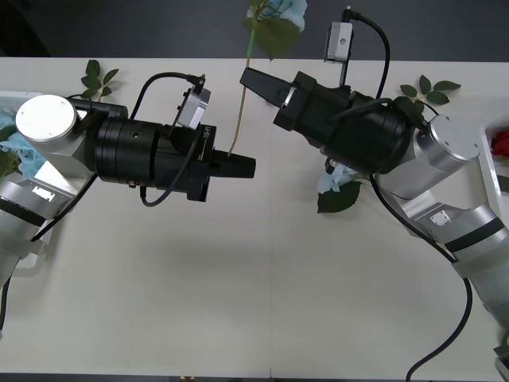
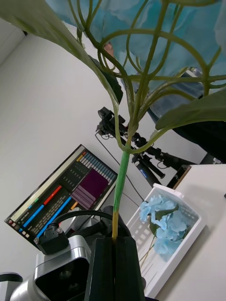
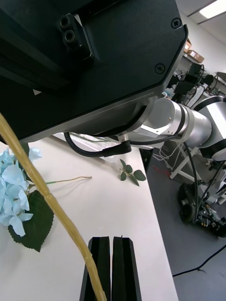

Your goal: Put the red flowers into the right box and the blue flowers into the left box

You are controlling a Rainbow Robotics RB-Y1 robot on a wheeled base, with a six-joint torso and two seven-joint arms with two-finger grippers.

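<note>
A blue flower hangs in mid-air over the table's far middle, its head (image 1: pixel 280 14) high up and its long stem (image 1: pixel 238 111) running down. My right gripper (image 1: pixel 248 78) is shut on the upper stem (image 2: pixel 120 178), which comes out from between its black fingers (image 2: pixel 127 268). My left gripper (image 1: pixel 242 166) is shut at the stem's lower end; the stem (image 3: pixel 52 202) is held between its fingers (image 3: pixel 123 268). Another blue flower (image 1: pixel 334 185) lies under the right arm. The left box (image 1: pixel 6 99) holds blue flowers (image 2: pixel 165 220). A red flower (image 1: pixel 501 143) lies in the right box (image 1: pixel 487 137).
Green leaf sprigs lie at the back left (image 1: pixel 99 78) and back right (image 1: pixel 429 89) of the table. A monitor (image 2: pixel 70 193) and camera stands are in the room beyond the left box. The near half of the table is bare.
</note>
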